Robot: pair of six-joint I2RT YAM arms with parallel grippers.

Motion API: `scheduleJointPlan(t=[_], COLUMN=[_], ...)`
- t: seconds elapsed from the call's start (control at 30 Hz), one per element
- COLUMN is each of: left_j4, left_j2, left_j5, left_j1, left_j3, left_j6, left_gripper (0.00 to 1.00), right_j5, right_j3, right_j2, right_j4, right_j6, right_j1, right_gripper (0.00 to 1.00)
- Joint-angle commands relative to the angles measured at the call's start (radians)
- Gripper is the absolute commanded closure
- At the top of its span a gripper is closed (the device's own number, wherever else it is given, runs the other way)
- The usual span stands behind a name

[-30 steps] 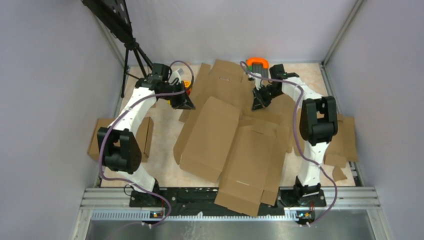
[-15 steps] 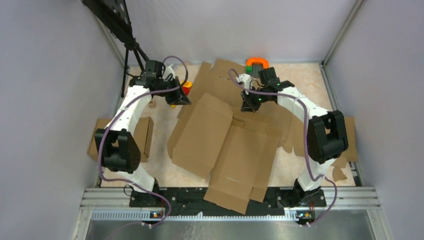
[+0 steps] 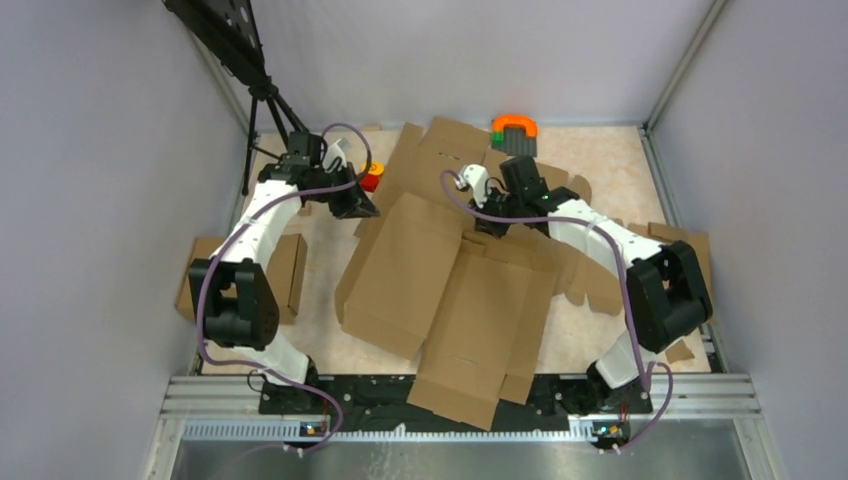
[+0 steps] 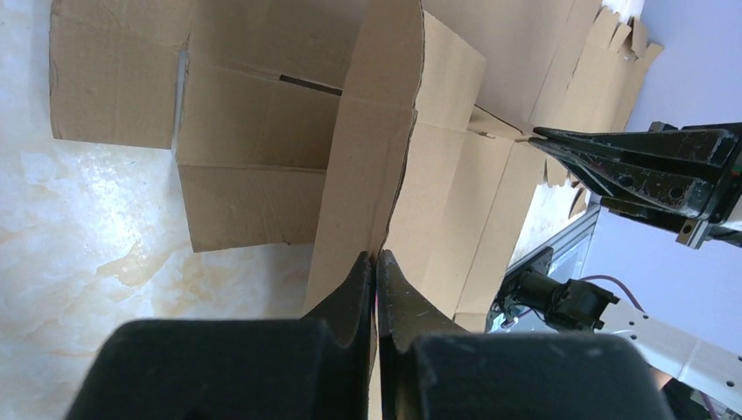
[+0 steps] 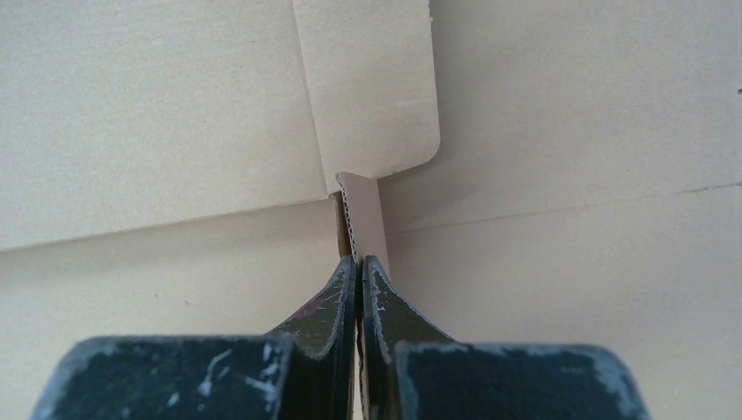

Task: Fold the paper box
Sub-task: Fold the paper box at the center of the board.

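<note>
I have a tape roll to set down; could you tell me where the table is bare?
The table is bare at the far right corner, between the orange-and-green object and the right wall, and in a strip between the paper box and the cardboard slab on the left. The middle is crowded with cardboard.

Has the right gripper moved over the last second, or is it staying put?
Yes. In the top view the right gripper has shifted left and nearer the arm bases, ending farther from the orange clamp at the back.
</note>
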Motion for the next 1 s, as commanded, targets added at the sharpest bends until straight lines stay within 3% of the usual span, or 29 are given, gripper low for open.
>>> scheduleJointPlan(t=[0.0,0.2,0.63,0.7,0.8,0.97], left_j4=[0.052,0.058,0.079,0.078,0.06,0.007], left_j2=[-0.048,-0.052,-0.072,-0.072,-0.07,-0.068], left_j5=[0.05,0.035,0.045,0.046,0.04,0.017], left_j1=[0.001,0.014,0.02,0.02,0.02,0.02], left_j3=[-0.018,-0.047,-0.08,-0.082,-0.074,-0.027], left_j6=[-0.022,-0.017,-0.037,-0.037,-0.031,-0.009], left_gripper=[1.0,0.95,0.97,0.95,0.8,0.78], right_j5=[0.05,0.091,0.126,0.135,0.157,0.2], right_j3=[-0.021,-0.005,0.049,0.046,0.01,-0.048], right_j2=[-0.021,-0.012,0.087,0.082,0.041,-0.037], right_j4=[0.011,-0.057,-0.219,-0.204,-0.121,0.051], right_j6=[-0.017,-0.035,-0.051,-0.044,-0.029,-0.01], right_j1=[0.072,0.105,0.161,0.161,0.161,0.161], right_gripper=[1.0,1.0,1.0,1.0,1.0,1.0])
